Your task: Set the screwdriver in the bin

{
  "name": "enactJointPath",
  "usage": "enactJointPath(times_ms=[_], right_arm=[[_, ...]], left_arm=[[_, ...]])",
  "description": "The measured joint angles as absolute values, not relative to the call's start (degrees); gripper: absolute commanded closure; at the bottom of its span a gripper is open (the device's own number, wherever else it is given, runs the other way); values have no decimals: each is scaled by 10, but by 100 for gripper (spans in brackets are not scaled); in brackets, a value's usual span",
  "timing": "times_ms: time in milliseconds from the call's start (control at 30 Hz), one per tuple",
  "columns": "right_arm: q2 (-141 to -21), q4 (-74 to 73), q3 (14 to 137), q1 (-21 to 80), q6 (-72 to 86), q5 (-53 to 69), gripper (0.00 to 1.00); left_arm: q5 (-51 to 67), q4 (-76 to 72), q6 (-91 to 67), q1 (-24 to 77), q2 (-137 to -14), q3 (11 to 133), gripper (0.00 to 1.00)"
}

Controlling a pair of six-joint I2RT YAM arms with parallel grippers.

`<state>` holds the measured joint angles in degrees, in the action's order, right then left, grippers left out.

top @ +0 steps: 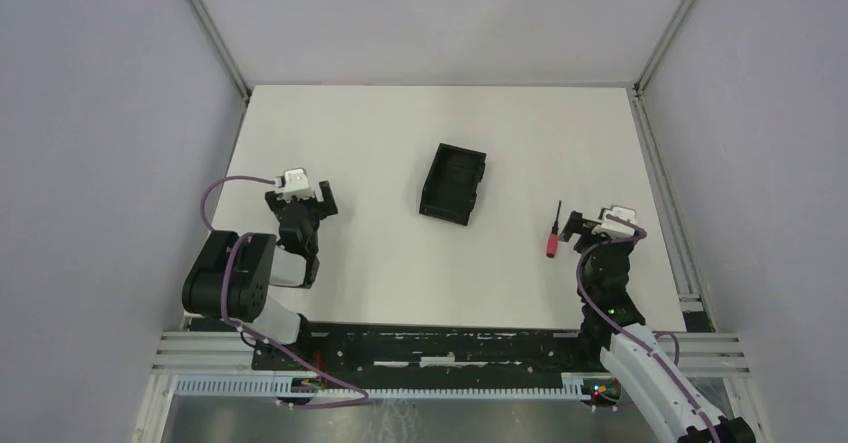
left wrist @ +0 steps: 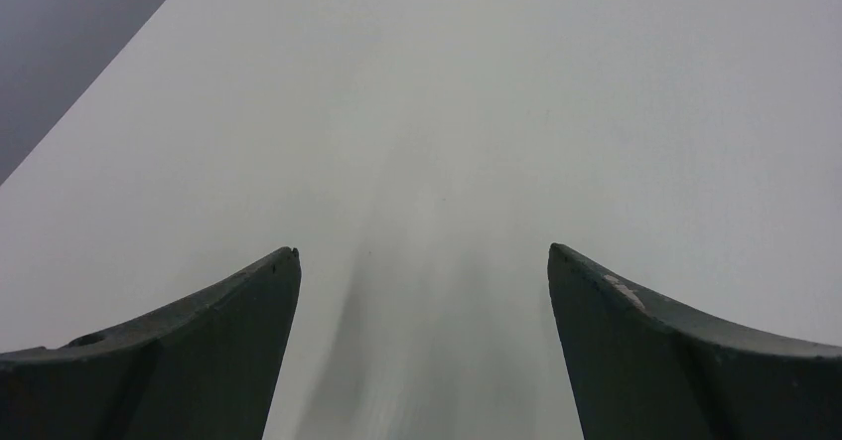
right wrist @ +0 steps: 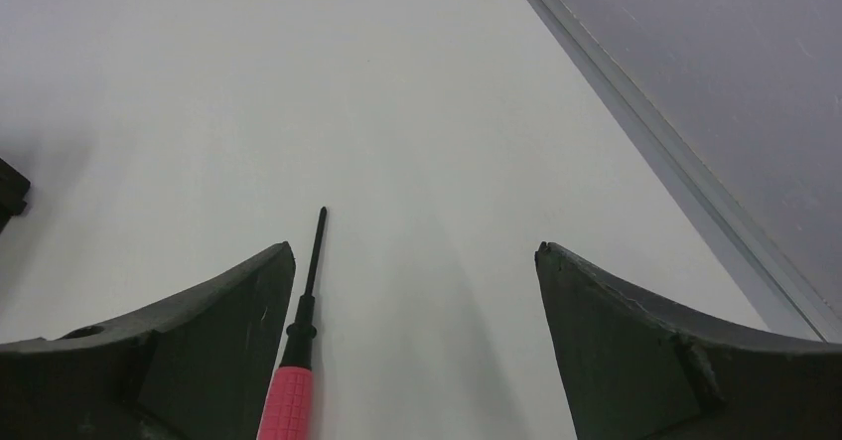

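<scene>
Top external view: a small black rectangular plastic bin (top: 453, 183) sits on the white bench (top: 380, 133). The red-handled, thin-shafted screwdriver (top: 552, 235) lies flat well right of the bin, beside the right pincer (top: 588, 225). The left pincer (top: 302, 203) is well left of the bin.

Left wrist view: left pincer spread wide, empty.

Right wrist view: right pincer spread wide, empty, with the screwdriver just inside its bin-side finger (right wrist: 199, 341).

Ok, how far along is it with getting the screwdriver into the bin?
Nothing is done yet: the screwdriver lies on the table, apart from the bin, which looks empty. In hand: the right gripper stands open with the screwdriver beside one finger. Left to do: close on it, lift, carry it to the bin and release. The left gripper is open over the table.
</scene>
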<state>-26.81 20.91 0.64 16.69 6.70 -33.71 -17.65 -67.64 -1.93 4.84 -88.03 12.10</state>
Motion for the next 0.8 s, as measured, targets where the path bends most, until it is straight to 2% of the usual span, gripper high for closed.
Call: enactJointPath(times_ms=[133, 267, 400, 600, 800], right_arm=[[-277, 199, 15, 167, 59, -335, 2], [-336, 142, 92, 167, 61, -330, 2], [-454, 59, 249, 167, 72, -317, 2], [-694, -89, 486, 162, 87, -236, 14], [-830, -176, 489, 149, 96, -149, 19]], left_arm=[[-176, -676, -19, 49, -880, 121, 0], [-176, -676, -19, 48, -880, 121, 0], [-176, -676, -19, 49, -880, 121, 0], [-176, -676, -19, 49, -880, 121, 0], [-176, -676, -19, 48, -880, 121, 0]])
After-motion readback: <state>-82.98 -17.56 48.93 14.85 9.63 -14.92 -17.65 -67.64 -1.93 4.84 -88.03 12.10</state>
